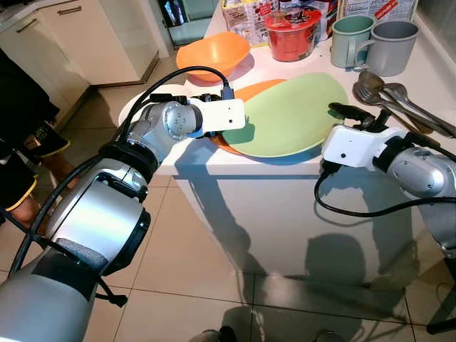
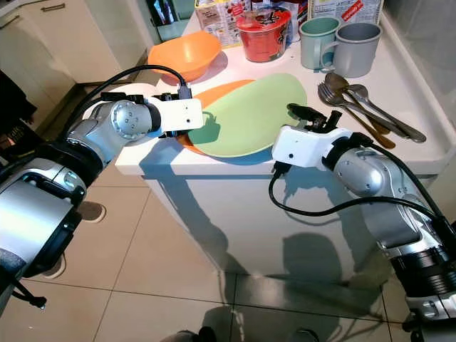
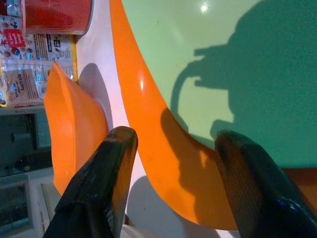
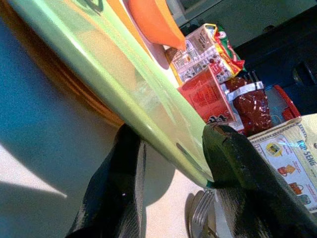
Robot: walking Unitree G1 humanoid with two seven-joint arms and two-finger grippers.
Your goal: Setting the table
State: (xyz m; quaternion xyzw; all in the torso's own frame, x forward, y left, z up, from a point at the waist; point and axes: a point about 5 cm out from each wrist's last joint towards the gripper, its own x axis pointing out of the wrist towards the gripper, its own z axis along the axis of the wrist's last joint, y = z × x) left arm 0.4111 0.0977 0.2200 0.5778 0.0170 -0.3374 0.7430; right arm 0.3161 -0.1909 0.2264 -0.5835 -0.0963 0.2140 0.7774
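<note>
Counter [image 1: 214,160]: a white top is carrying everything, and the robot is standing at its near edge.
Plate stack: a green plate [image 1: 288,114] is lying on an orange plate [image 3: 163,148], with a bluish shadow under both at the near edge; the stack is sitting close to the counter's front edge, between the two arms.
Orange bowl [image 1: 212,51]: sitting behind the stack, towards the left.
Mugs: a teal mug [image 1: 350,39] and a grey mug [image 1: 392,44] are standing side by side at the back right, next to a red noodle cup [image 1: 291,34].
Cutlery [image 1: 399,100]: forks and spoons are lying to the right of the plates.
Left gripper [image 3: 173,153]: its fingers are standing apart, straddling the orange plate's rim without squeezing it.
Right gripper [image 4: 171,148]: its fingers are spread on either side of the green plate's rim, one below and one above, not yet pinching.
Handling: the plates are looking rigid, smooth and glossy, so probably slippery and breakable; taking the rim, well in from the edge, seems the best hold, and lifting level should be keeping the stack from sliding.
</note>
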